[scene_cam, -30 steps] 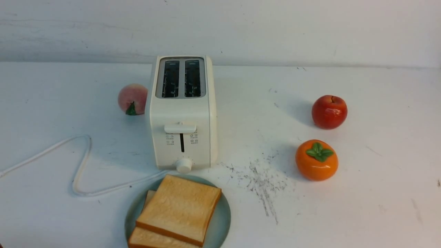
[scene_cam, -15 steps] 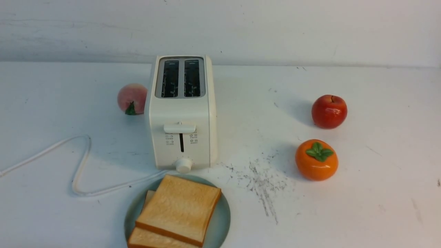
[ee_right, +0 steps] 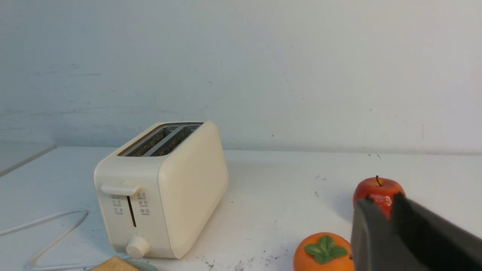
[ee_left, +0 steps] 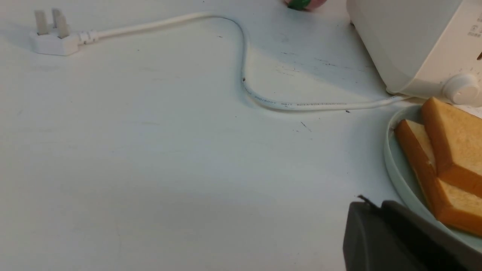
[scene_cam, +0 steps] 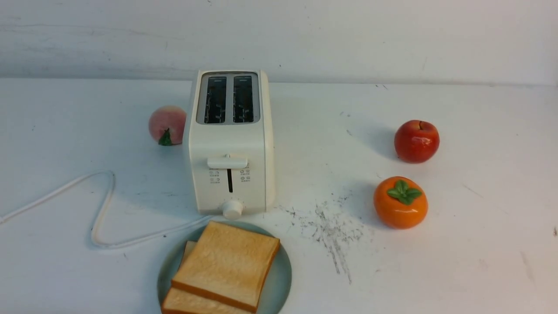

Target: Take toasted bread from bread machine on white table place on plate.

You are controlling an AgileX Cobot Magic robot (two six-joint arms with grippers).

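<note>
Toast (scene_cam: 226,266) lies on the plate (scene_cam: 281,272), two slices, the upper one overlapping the lower and skewed across it. Plate sits at the near edge of the table (scene_cam: 457,261), just in front of the toaster (scene_cam: 231,144), its far rim close to the round knob (scene_cam: 233,209). Both toaster slots show dark and empty from the front view. Lever (scene_cam: 227,162) sits at the top of its slot.

White cord (scene_cam: 102,209) runs from the toaster's base out to the robot's left in a loop; the left wrist view shows its plug (ee_left: 52,37) lying on the table, unplugged. Peach (scene_cam: 167,124) rests beside the toaster on the left, towards the back. Red apple (scene_cam: 416,141) and an orange persimmon (scene_cam: 400,203) stand on the right, well apart from the toaster, the persimmon nearer the robot. Grey scuff marks lie between toaster and persimmon.

Neither arm appears in the front view. Left gripper (ee_left: 399,237): only a dark part shows in its wrist view, near the plate rim, nothing held; cannot tell if the jaws are apart or together. Right gripper (ee_right: 410,237): same, a dark part in front of the apple and persimmon, jaw state unclear.
</note>
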